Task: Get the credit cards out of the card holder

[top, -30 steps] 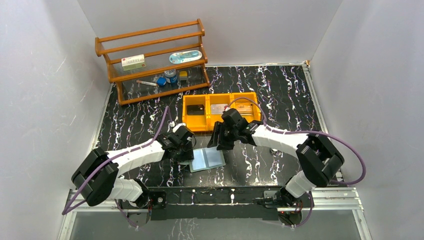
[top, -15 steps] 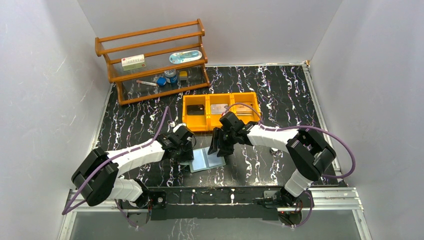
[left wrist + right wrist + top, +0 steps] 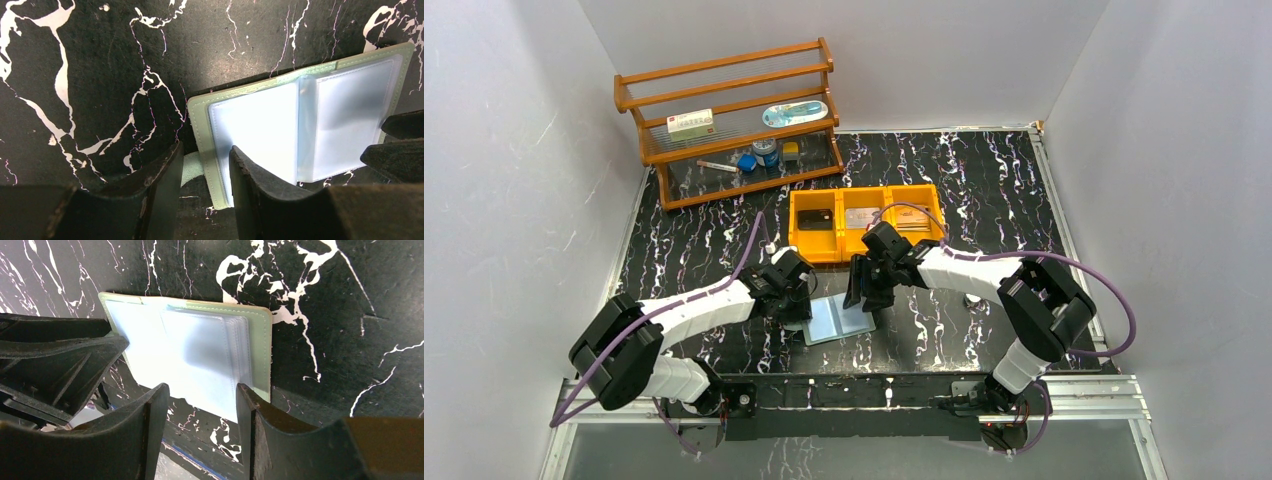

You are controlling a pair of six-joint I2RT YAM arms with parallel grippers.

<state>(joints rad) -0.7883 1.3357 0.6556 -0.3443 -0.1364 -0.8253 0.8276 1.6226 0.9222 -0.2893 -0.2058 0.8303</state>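
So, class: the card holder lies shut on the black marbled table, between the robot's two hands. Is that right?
Not quite: the card holder lies open, not shut; the left wrist view shows its clear sleeves spread. It is on the black marbled table, between the left hand and right hand.

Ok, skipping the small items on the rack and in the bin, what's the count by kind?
Grippers: 2, left gripper, right gripper
Card holder: 1
Orange three-compartment bin: 1
Wooden rack: 1
Total: 5
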